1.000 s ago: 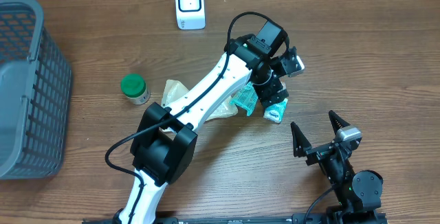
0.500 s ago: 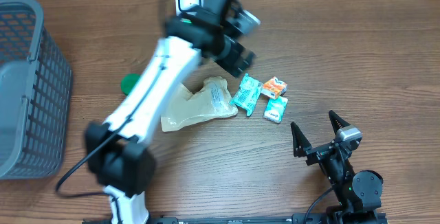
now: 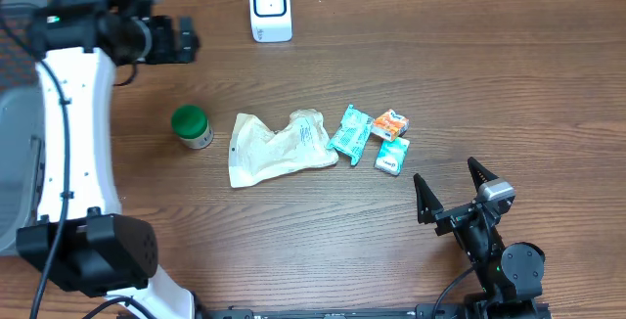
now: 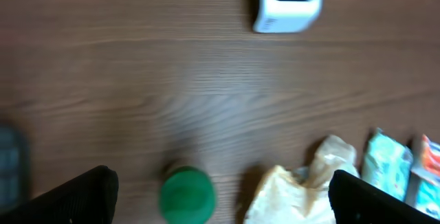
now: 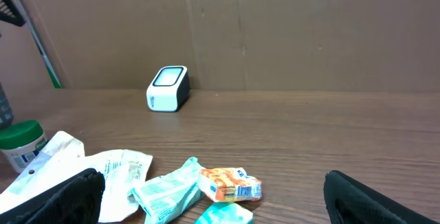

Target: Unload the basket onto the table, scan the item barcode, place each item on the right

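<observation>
The left tool (image 3: 184, 40) beside the scanner (image 3: 270, 8) and the right tool (image 3: 446, 172) far in front of it both gape empty, so the packets (image 3: 350, 133) lie loose on the worktop (image 3: 509, 65) before the scanner, seemingly awaiting pickup.

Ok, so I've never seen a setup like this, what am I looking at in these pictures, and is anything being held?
These are two robot arms at a wooden table, each ending in a two-finger gripper. One picture looks straight down from above: the left gripper is near the top left, the right gripper near the bottom right. The other two come from cameras on the wrists; the dark shapes in their bottom corners are each arm's own fingers. On the table lie a white barcode scanner, a green-capped jar, a crumpled bag, a teal packet, an orange packet and a small white-and-teal packet. Both grippers are open and hold nothing.
</observation>
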Controlling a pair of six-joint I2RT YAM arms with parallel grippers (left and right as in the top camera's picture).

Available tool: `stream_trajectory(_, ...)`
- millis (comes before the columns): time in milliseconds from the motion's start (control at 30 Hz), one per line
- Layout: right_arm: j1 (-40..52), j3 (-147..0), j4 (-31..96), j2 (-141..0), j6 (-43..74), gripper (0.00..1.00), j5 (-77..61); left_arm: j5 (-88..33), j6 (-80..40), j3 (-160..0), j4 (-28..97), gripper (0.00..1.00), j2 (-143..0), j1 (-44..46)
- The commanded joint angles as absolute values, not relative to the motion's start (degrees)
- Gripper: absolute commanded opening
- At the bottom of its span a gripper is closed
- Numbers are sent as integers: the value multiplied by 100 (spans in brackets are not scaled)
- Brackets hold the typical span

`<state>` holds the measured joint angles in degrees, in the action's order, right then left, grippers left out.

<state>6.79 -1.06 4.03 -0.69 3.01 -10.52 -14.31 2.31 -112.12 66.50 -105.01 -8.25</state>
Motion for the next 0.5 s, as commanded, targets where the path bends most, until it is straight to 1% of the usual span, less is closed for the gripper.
stream_trajectory(0, 668, -45, 373, -19, 316, 100, -1074, -1463, 99, -11271, 6696, 100, -10418, -1173)
stream_trajectory(167, 668, -45, 373, -19, 316, 100, -1074, -1463, -32, -11271, 6705, 100, -10418, -1476)
stream_trajectory(467, 668, -45, 373, -19, 316, 100, -1074, -1461, -25, -11271, 6711, 100, -10418, -1496)
